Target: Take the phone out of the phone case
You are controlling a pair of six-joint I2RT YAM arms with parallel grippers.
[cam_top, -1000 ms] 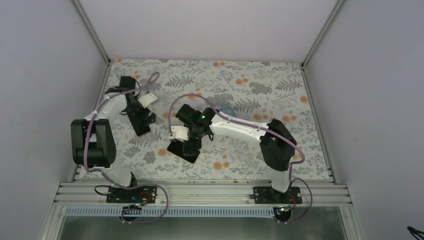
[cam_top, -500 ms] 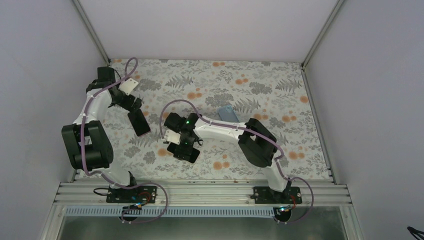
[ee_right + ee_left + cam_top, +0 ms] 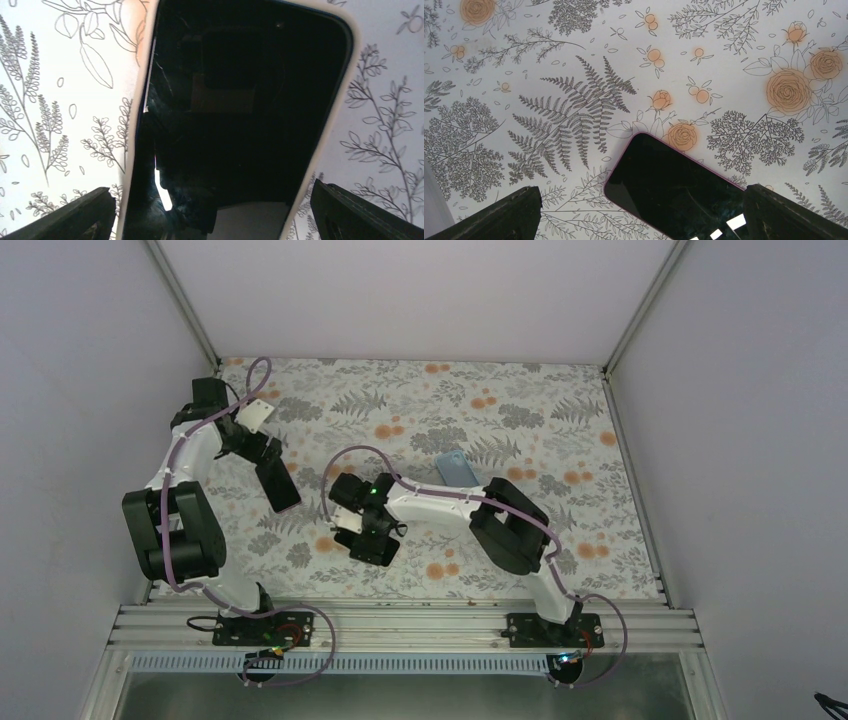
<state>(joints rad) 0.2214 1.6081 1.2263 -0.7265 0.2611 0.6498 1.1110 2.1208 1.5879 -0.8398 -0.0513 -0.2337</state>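
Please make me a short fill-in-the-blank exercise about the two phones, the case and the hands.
The left hand hovers over the left phone, whose rim is ___. The right hand, over the right phone, is ___, not shut. The case lying alone on the table is ___.
Missing words: pink; open; blue.

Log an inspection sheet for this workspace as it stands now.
Surface: floral tablecloth, lying flat.
Job's things: pale-rimmed phone below the right gripper; pink-rimmed phone below the left gripper; light blue item, perhaps a case, lying apart.
Clutter: nothing seen.
Grippers: left gripper open, hovering well above the pink-rimmed phone; right gripper open, straddling the pale-rimmed phone.
Cables: purple cables looped along both arms.
Surroundings: plain walls; aluminium rail at the near edge.
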